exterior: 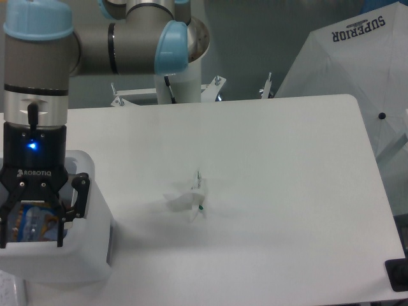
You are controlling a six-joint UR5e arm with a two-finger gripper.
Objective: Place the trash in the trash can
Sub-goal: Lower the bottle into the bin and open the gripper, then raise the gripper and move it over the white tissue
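Tool (32, 224) over trash can (89, 255) at left, fingers spread, nothing visible between. Colourful snack packet (35, 223) inside can. Crumpled wrapper (189, 199) lies mid-surface (287, 191), well apart from can.

A small crumpled white wrapper (191, 201) lies on the table. The big white trash can (89, 255) sits at the left.
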